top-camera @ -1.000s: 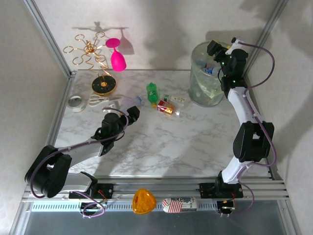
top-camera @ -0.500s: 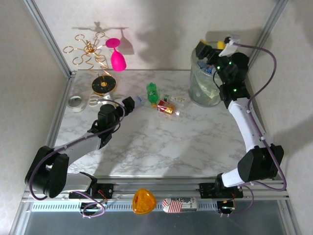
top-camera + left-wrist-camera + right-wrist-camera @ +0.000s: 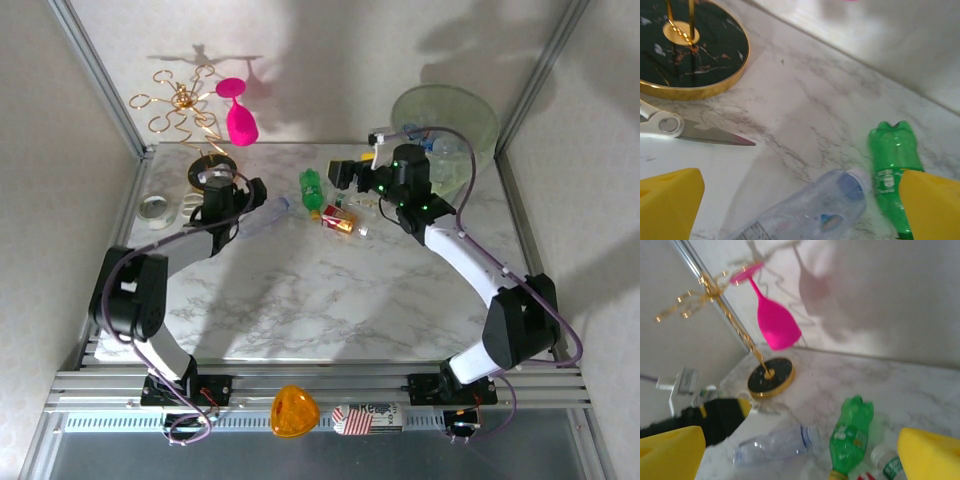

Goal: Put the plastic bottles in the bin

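1. Over the worktop [image 3: 330,300], the top view alone took in the bin [image 3: 478,135]. It was a large pale-green translucent bucket, well to the right of the green bottle [image 3: 312,190] and farther back.
2. That view also showed the red-labelled bottle [image 3: 338,218] lying just right of the green bottle and nearer the arms.
3. Close up, the left wrist view showed the green bottle [image 3: 890,165] lying flat with a white label, its lobed base towards the back wall. The clear bottle [image 3: 810,212] lay just left of it, bluish at the nearer end. The scissors [image 3: 690,131] and the black-and-gold base [image 3: 695,47] sat farther left.
4. From the right wrist view came the green bottle's [image 3: 850,435] yellow cap and the pink wine glass [image 3: 775,322], hung on the gold rack [image 3: 725,305] behind and left of that bottle.
5. Left jaws stood spread fully wide and held nothing. The clear bottle lay between the yellow pads [image 3: 670,205], apart from the left one. The other pad was not touching the green bottle.
6. Right jaws were also fully wide and empty, hanging just right of the green bottle with their yellow pads [image 3: 930,457] clear of everything.
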Robot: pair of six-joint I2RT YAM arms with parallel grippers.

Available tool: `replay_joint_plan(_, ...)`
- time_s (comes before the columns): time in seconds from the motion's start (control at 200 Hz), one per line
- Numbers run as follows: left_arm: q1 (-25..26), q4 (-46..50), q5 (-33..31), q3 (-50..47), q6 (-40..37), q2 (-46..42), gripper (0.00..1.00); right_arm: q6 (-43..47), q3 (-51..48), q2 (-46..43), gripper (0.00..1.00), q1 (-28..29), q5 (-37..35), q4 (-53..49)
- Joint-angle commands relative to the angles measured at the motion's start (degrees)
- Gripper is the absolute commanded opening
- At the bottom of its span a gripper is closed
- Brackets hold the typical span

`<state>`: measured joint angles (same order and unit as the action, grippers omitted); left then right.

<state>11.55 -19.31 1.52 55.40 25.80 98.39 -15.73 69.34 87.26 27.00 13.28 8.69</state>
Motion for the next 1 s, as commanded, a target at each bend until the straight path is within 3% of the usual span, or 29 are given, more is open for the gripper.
replay_joint_plan(0.0, -0.2, 6.7, 4.9, 4.7, -3.9, 4.5, 0.99, 1.5, -2.8, 1.1, 0.99, 1.3, -0.4, -2.7)
replay_joint_plan(0.18, -0.1, 11.5, 2.9, 8.3, -5.4, 8.8, 1.00, 0.4, -7.6, 0.2, 0.99, 1.7, -3.7, -1.5)
replay_joint_plan(0.426, 1.6, 12.6, 4.5, 5.0, -6.4, 7.0, 0.98, -0.5, -8.9, 0.6, 0.99, 1.8, -3.4, -0.6)
replay_joint_plan(0.766, 4.9, 17.6, -3.0, 4.5, -10.1, 8.3, 0.89, -2.2, -8.9, 2.0, 0.99, 1.8, -1.5, 0.4)
replay_joint_plan(0.996, 7.3, 19.3, -4.8, 5.8, -11.3, 10.6, 0.86, -2.5, -9.0, 2.0, 0.99, 1.8, -1.3, 0.5)
